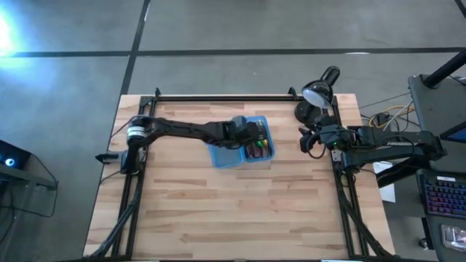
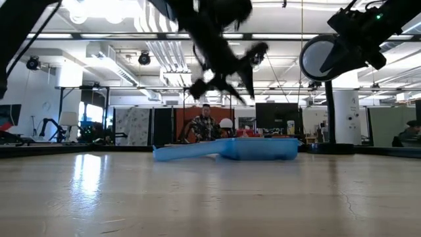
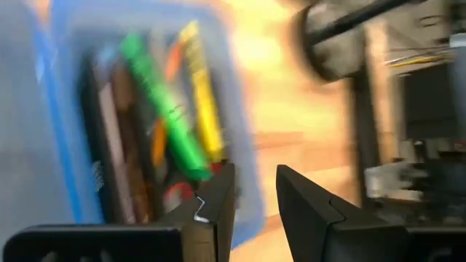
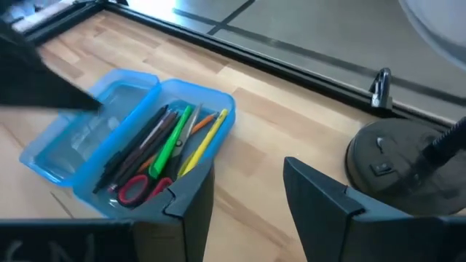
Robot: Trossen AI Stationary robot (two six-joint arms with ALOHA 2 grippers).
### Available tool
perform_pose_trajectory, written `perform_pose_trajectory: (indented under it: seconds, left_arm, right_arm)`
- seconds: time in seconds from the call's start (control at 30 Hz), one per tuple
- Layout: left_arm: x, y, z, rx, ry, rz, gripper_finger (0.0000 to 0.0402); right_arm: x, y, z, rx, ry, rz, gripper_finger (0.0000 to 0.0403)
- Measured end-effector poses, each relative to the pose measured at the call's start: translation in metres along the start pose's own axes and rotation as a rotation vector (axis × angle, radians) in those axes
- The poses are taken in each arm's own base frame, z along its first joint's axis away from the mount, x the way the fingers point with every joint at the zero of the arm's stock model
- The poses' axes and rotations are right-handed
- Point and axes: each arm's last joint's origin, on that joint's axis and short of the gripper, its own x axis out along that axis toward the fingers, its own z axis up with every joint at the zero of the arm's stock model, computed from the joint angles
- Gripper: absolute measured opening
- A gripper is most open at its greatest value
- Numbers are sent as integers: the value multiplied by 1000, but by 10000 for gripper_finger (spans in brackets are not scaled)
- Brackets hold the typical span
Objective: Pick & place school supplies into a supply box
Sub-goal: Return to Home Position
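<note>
My left end effector (image 1: 256, 133) hovers above the translucent blue plastic two-half supply box (image 4: 65, 142), its fingers narrowly apart and holding nothing. The box lies open on the wooden table (image 1: 218, 211), mid-width, toward the back. In one half, parallel along its long axis, lie one green pen (image 4: 171, 142), one yellow pencil (image 4: 204, 138), one orange pencil (image 4: 202, 121), dark pens (image 4: 135, 149) I cannot count, and one pair of red-handled scissors (image 4: 142, 188), handles toward the front edge. My right end effector (image 1: 306, 140) waits, fingers partly open, beside the black desk lamp (image 1: 320, 91).
</note>
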Motion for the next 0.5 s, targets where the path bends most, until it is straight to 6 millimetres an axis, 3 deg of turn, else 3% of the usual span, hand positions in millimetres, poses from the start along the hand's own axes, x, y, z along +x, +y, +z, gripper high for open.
perform_pose_trajectory:
  seconds: [0.23, 0.5]
  left_arm:
    - [-58, -16, -5, 146, -112, -79, 84]
    - [-95, -12, -9, 206, -179, -107, 84]
  right_arm:
    - [-8, -4, 1, -105, 8, 83, 155]
    - [-36, -24, 3, -136, -75, 237, 155]
